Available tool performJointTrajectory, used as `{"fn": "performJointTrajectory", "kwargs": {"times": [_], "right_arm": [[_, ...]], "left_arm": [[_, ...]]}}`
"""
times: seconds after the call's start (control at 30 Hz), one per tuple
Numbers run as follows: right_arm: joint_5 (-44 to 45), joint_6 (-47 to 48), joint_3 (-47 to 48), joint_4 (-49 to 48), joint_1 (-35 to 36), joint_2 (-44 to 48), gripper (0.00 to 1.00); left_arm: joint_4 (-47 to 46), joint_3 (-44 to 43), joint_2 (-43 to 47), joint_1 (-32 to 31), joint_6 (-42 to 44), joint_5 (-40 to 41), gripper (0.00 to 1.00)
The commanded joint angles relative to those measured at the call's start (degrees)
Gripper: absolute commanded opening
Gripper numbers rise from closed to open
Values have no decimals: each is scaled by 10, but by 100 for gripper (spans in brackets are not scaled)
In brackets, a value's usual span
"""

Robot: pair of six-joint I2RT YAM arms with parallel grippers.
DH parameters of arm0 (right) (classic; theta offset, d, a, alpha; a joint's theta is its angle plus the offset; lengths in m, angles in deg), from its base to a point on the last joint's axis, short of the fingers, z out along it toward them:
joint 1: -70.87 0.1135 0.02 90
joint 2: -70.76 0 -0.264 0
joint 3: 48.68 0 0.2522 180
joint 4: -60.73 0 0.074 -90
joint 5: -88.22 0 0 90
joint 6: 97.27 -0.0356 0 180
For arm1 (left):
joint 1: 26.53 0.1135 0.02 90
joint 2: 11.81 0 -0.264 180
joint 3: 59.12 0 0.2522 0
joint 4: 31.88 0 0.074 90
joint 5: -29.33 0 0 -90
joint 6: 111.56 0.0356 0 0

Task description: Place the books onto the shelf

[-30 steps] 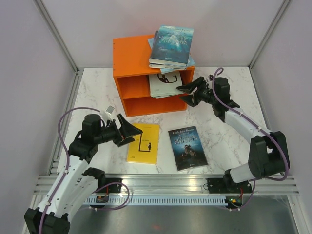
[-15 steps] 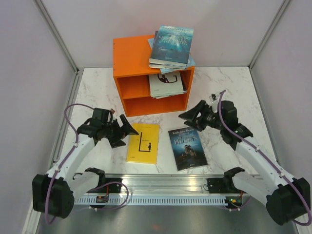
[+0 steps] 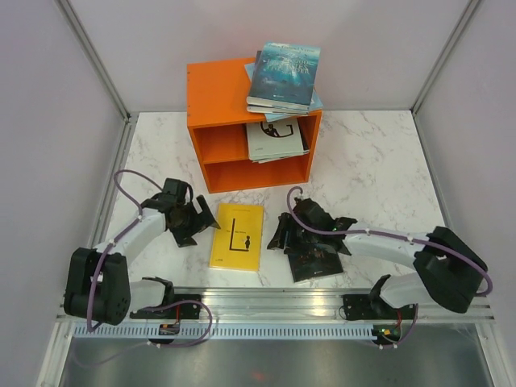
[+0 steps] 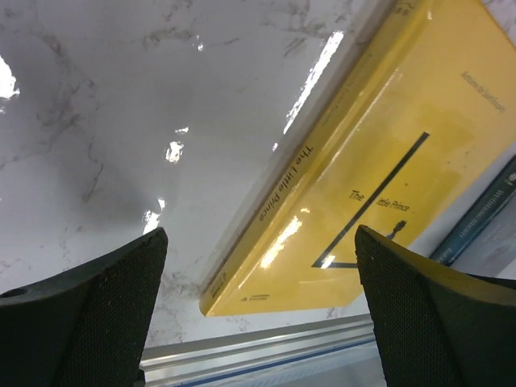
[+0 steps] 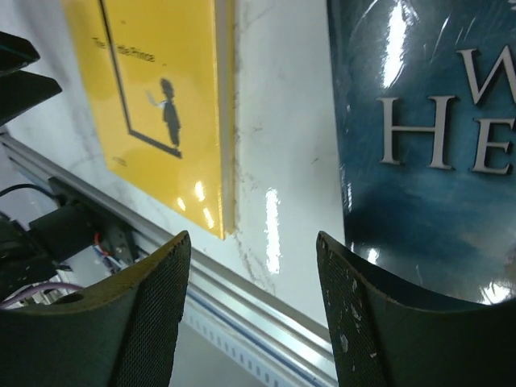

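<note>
The orange shelf [image 3: 216, 90] stands at the back, with a stack of books [image 3: 282, 74] on its top and more books [image 3: 274, 139] in its upper compartment. A yellow book [image 3: 238, 236] and a dark blue book [image 3: 321, 256] lie flat near the table's front. My left gripper [image 3: 200, 226] is open, low at the yellow book's left edge. In the left wrist view that yellow book [image 4: 363, 185] lies ahead of the open left gripper [image 4: 262, 306]. My right gripper [image 3: 279, 239] is open, low over the gap between the yellow book [image 5: 153, 97] and the dark blue book [image 5: 427, 121].
A metal rail [image 3: 274, 300] runs along the table's near edge, just beyond both grippers' fingertips in the wrist views. Grey walls [image 3: 48, 121] close in the white marble table [image 3: 379, 161] on three sides.
The right arm has swung from the shelf's front down to the table between the two flat books. The left gripper has dropped and drawn in beside the yellow book.
</note>
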Motion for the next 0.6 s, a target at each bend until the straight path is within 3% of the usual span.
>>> {"fn": "performJointTrajectory", "kwargs": {"times": [0.0, 0.27, 0.4, 0.57], "right_arm": [[35, 4, 18, -76, 6, -48, 68], [61, 2, 45, -137, 19, -181, 65], [51, -16, 56, -160, 26, -254, 64], [45, -30, 42, -177, 28, -273, 63]], "left_arm": [[-84, 34, -32, -9, 27, 16, 99], [-236, 120, -66, -49, 33, -56, 98], [-353, 160, -90, -63, 10, -184, 94], [-411, 191, -19, -68, -29, -258, 91]]}}
